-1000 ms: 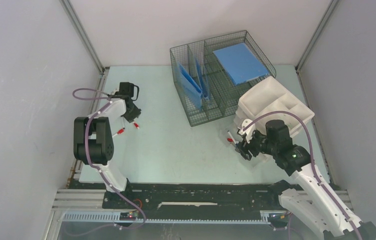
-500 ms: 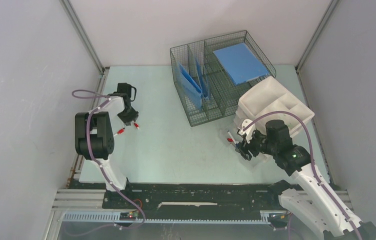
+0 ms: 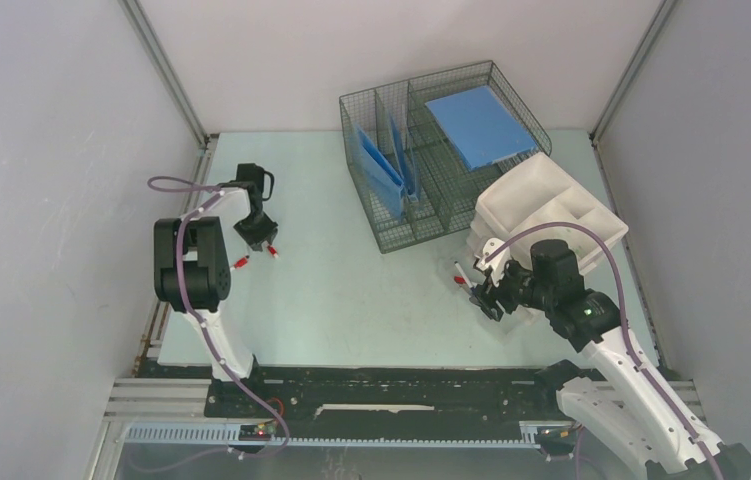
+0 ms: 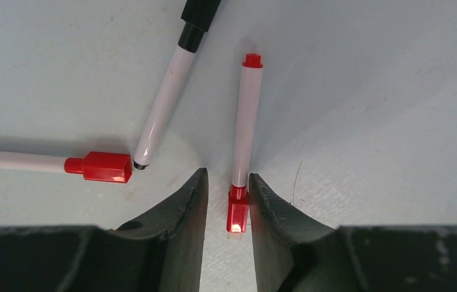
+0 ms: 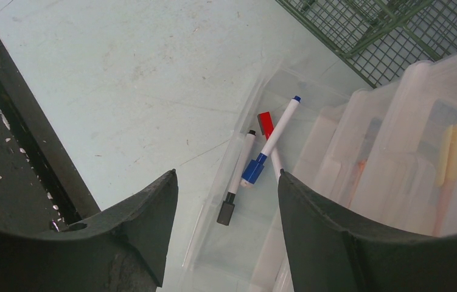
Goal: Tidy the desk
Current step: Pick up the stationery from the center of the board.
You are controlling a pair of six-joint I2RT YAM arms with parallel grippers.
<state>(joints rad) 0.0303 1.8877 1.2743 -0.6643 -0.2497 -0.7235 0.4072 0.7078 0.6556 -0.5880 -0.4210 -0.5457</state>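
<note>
The pale mint-green desk [image 3: 351, 300] carries loose markers at its left. In the left wrist view my left gripper [image 4: 227, 174] straddles the red cap of a white marker [image 4: 245, 121]. The right finger touches the cap and a thin gap shows at the left finger, so the jaws stand narrowly open. A black-capped marker [image 4: 163, 109] and another red-capped marker [image 4: 98, 166] lie just left of it. My right gripper [image 5: 226, 174] hangs open and holds nothing, above a clear tray [image 5: 256, 243] holding a black-capped [image 5: 235, 179], a blue-capped [image 5: 271, 143] and a red-capped marker [image 5: 266, 123].
A wire basket [image 3: 387, 222] with blue folders [image 3: 478, 123] stands at the back centre. Stacked white and clear bins [image 3: 541, 205] sit at the right, beside my right gripper [image 3: 486, 292]. A black rail [image 3: 391, 385] runs along the near edge. Grey walls close in both sides.
The left arm has shifted a little and its gripper has settled lower over the markers. The right arm has not moved.
</note>
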